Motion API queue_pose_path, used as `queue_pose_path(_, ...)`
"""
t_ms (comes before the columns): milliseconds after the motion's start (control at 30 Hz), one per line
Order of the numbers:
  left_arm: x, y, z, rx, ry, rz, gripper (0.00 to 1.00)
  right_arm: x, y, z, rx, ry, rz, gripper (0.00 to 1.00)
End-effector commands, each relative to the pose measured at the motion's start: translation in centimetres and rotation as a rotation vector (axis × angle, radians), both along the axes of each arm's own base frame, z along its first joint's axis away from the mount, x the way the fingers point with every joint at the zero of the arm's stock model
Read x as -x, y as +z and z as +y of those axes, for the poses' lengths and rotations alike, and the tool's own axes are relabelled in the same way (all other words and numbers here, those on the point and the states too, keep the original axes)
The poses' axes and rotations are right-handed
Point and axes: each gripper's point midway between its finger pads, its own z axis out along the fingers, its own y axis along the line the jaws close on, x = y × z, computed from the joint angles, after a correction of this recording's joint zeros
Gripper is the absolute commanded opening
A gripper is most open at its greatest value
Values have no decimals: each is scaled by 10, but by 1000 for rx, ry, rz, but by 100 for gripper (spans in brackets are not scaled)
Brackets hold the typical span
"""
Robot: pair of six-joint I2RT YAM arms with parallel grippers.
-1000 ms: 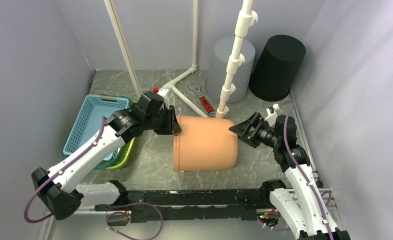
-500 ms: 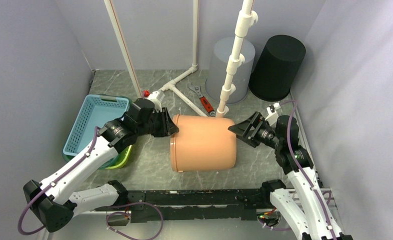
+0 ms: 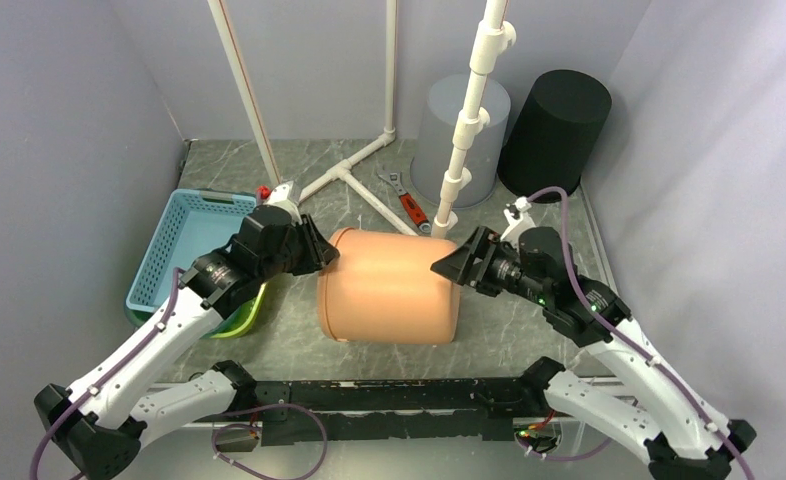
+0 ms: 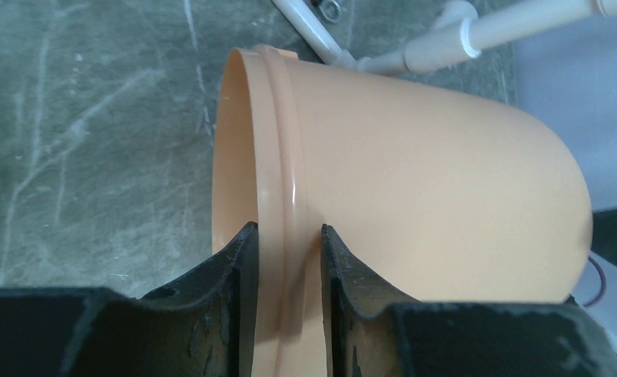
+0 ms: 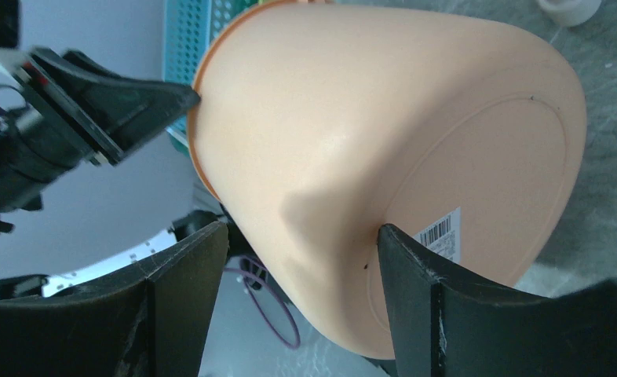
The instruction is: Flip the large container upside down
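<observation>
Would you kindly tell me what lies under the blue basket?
A green tub shows its rim beneath the blue basket; the rest is hidden by the basket and left arm.

Container point(image 3: 389, 285) near basket point(image 3: 184, 235), perhaps on table point(image 3: 299, 325)

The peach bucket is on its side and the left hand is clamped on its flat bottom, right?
No. The left hand is clamped on the open rim of the peach bucket, not its flat bottom; the left wrist view shows a finger either side of the rim. It does lie on its side.
</observation>
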Motion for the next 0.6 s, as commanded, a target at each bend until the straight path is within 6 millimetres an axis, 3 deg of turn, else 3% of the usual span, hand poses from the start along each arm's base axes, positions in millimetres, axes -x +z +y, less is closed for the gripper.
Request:
queue_pose_path(0, 33, -27, -13, 9, -97, 155, 32, 11, 80, 47, -173, 134, -131, 70)
queue_pose_path(167, 30, -34, 4, -5, -12, 167, 32, 5, 87, 61, -85, 110, -143, 69)
queue_pose_path(400, 24, -33, 11, 64, 25, 160, 33, -2, 107, 77, -37, 81, -178, 69)
queue_pose_path(567, 17, -38, 6, 131, 29, 174, 33, -2, 97, 105, 33, 111, -154, 69)
